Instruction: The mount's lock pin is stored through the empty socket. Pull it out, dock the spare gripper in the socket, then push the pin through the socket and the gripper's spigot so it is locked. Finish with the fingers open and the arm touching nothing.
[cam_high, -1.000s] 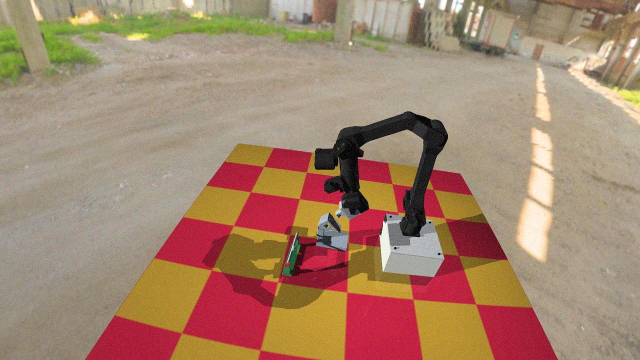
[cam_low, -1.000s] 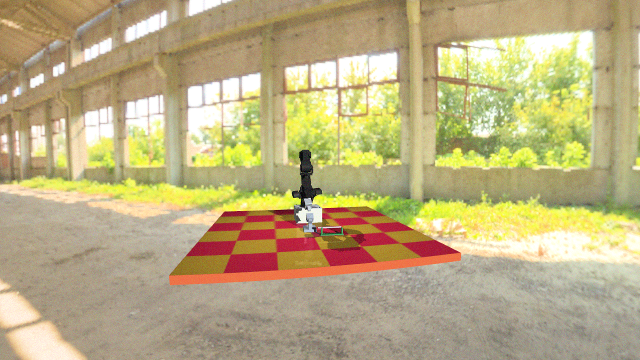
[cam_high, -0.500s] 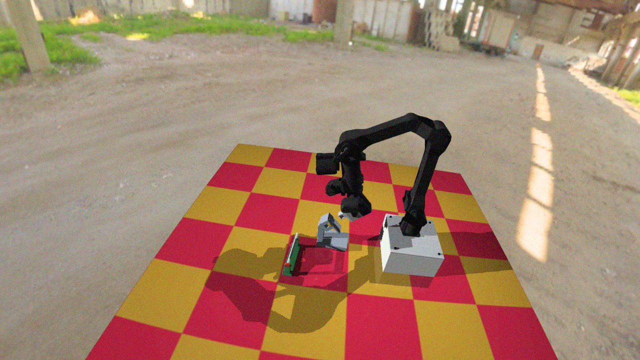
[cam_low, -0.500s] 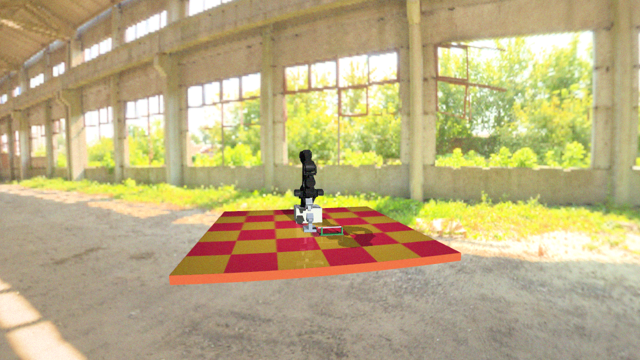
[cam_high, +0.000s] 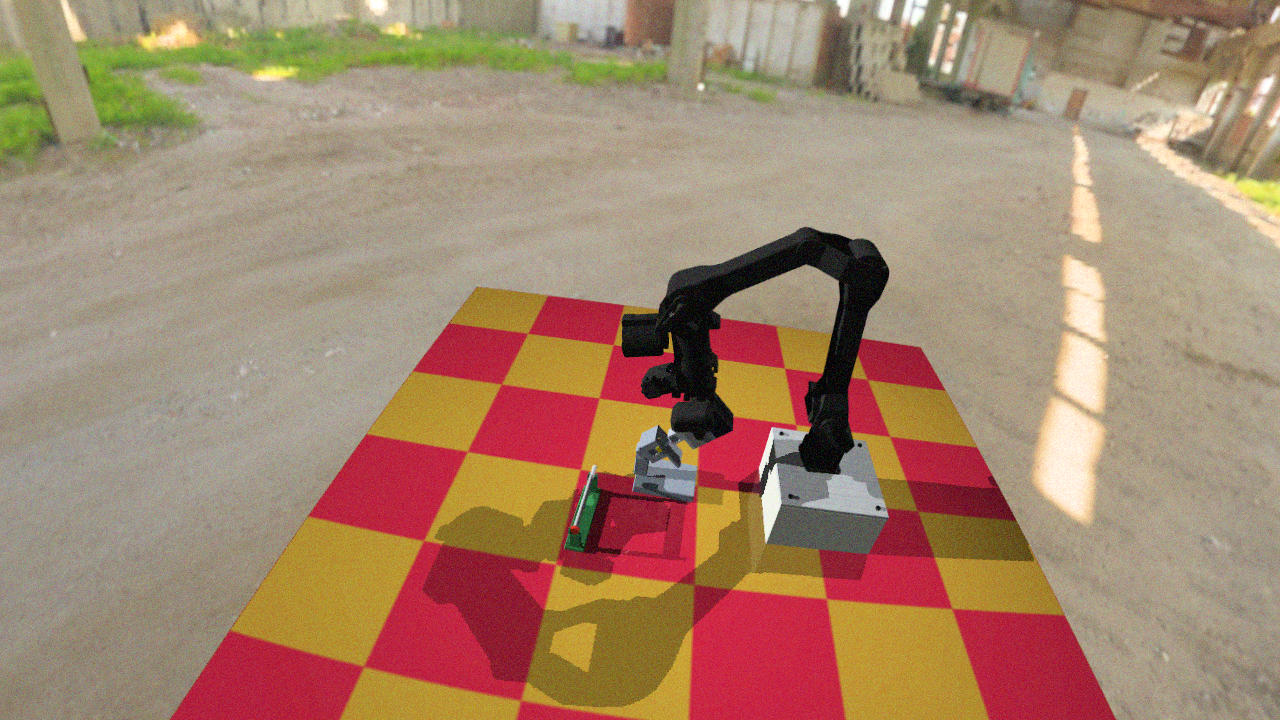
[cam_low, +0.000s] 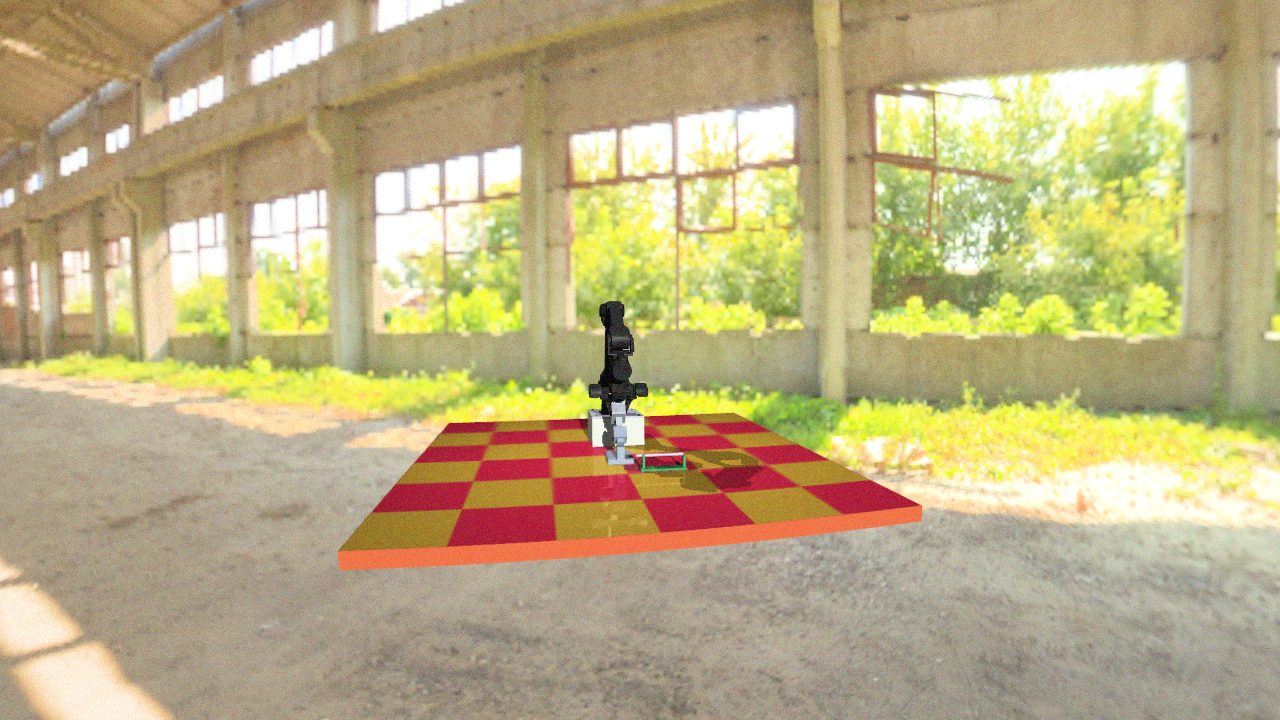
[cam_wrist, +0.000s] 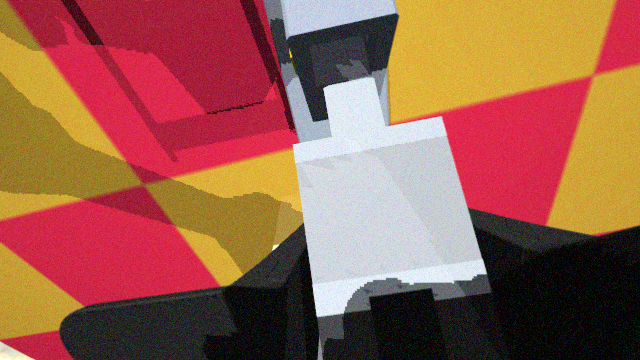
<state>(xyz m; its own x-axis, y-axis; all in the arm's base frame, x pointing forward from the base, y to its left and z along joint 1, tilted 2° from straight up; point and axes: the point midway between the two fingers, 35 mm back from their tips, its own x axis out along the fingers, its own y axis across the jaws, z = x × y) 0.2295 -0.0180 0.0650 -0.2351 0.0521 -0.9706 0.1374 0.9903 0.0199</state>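
Note:
My gripper (cam_high: 706, 424) (cam_low: 618, 399) (cam_wrist: 369, 218) is shut on the spare gripper (cam_high: 687, 438) (cam_wrist: 375, 200), a light grey block with a narrower square spigot (cam_wrist: 354, 107). The grey mount (cam_high: 664, 483) (cam_low: 617, 459) (cam_wrist: 340, 15) stands on the table with its tilted socket (cam_high: 656, 442) facing the spigot. In the wrist view the spigot tip overlaps the socket's dark opening; how far it is inside, if at all, I cannot tell. The lock pin (cam_high: 588, 488) (cam_low: 660, 454), a pale rod with a red end, lies along the top of a green cradle (cam_high: 584, 528) (cam_low: 662, 469), out of the socket.
The arm's white base box (cam_high: 819, 519) stands to the right of the mount in the top view. The green cradle is close to the mount on its other side. The table top (cam_high: 626, 667) (cam_low: 510, 528) is red and yellow checkered, with the arm's shadow across it.

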